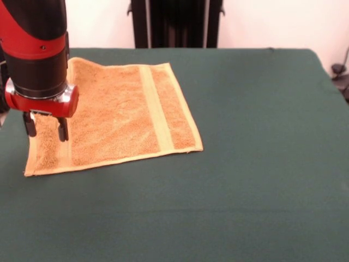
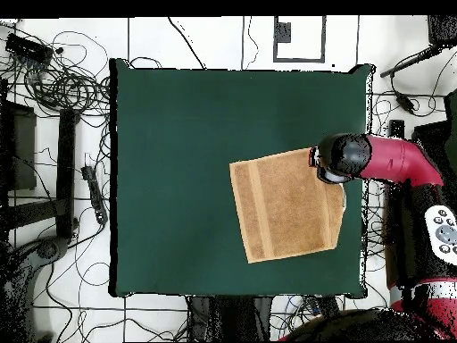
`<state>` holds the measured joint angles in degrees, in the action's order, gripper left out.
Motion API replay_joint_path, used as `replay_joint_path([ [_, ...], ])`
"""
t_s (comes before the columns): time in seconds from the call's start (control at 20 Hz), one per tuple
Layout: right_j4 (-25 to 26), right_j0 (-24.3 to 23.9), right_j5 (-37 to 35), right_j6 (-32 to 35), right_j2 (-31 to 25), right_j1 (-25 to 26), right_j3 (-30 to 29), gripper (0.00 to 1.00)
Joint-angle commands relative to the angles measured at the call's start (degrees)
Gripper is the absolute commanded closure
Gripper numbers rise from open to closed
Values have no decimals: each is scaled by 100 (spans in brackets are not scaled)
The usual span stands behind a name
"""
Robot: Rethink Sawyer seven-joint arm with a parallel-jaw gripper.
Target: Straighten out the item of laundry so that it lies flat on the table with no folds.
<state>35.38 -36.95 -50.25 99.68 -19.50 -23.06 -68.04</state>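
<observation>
The towel [image 1: 117,112] lies spread flat on the green tabletop [image 1: 245,164] near one side edge, skewed to the edges, its border bands running front to back. My gripper [image 1: 46,128] hovers released over one corner.

Wall [image 1: 98,22]: plain, pale, unmarked, running behind the far edge of the work area in the front view. A dark upright stand [image 1: 177,23] with several vertical members stands against it, near centre.

Floor [image 2: 223,40]: white, divided by thin dark lines into large panels, seen in the overhead view. Black cables [image 2: 62,85] lie in loose coils and tangles across it, thickest at the picture's left; more run along the bottom edge. Dark equipment [image 2: 18,147] sits at the far left, and a dark square box [image 2: 299,37] rests at the top edge.

Lighting: even, with no hard shadows.
</observation>
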Motion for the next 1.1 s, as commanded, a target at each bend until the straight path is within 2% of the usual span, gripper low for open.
replay_joint_path([
  [0.05, -42, 166, 117, -1110, -582, 161, -353, 0],
  [0.3, 36, 230, 38, -1209, -557, 156, -261, 0],
  [0.45, -23, 263, 183, -775, -465, 133, -295, 0],
  [0.8, 3, 223, 398, -720, -478, 159, -456, 0],
  [0.95, 224, 290, 485, -983, -484, 470, -319, 0],
  [1.1, 336, 464, 649, -559, -322, 1008, 10, 0],
])
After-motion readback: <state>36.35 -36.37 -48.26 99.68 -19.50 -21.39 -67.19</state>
